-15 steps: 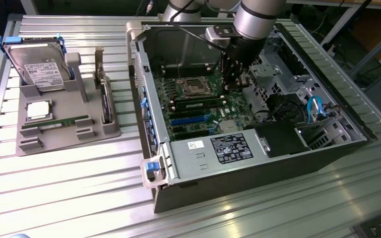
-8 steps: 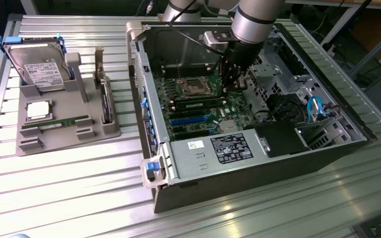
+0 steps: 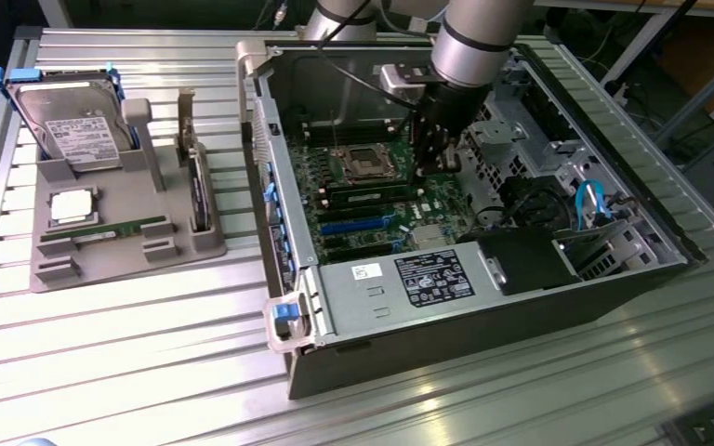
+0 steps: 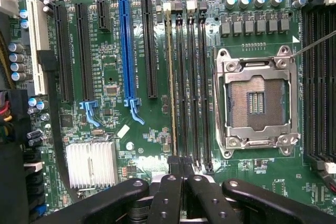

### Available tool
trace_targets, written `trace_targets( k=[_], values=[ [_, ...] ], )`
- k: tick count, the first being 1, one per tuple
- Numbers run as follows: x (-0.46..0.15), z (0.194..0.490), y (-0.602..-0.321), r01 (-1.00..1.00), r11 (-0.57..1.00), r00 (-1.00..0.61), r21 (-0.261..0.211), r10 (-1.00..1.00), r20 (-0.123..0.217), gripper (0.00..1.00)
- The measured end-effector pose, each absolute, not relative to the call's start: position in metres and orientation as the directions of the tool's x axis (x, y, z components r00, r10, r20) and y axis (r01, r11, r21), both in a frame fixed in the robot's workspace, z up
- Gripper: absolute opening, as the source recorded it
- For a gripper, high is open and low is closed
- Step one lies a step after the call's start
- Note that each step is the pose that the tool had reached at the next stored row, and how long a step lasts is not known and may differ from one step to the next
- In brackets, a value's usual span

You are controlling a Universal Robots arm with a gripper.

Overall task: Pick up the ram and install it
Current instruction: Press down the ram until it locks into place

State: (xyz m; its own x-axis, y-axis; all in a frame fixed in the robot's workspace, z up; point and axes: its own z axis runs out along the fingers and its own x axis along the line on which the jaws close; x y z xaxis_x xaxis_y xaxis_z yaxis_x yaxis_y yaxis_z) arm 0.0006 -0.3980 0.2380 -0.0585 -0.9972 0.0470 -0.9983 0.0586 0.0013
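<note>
One ram stick stands on edge in the memory slot farthest from the empty CPU socket, running the slot's full length. In the exterior view it is a green strip just below the socket. My gripper is shut, its fingertips pressed together and sitting over the stick's near end. Inside the open PC case, the gripper hangs low over the motherboard beside the socket. A second ram stick stands on edge in the grey holder at the exterior view's left.
The grey holder also carries the hard drive and the square silver CPU. The case walls surround the motherboard. A silver heatsink and a blue expansion slot lie near the gripper.
</note>
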Motion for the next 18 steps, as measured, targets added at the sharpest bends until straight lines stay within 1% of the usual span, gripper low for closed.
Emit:
trace_targets(
  k=[18],
  values=[
    [0.0005, 0.2313, -0.398, -0.998, 0.059, -0.059, 0.001, -0.997, 0.049, 0.13]
  ],
)
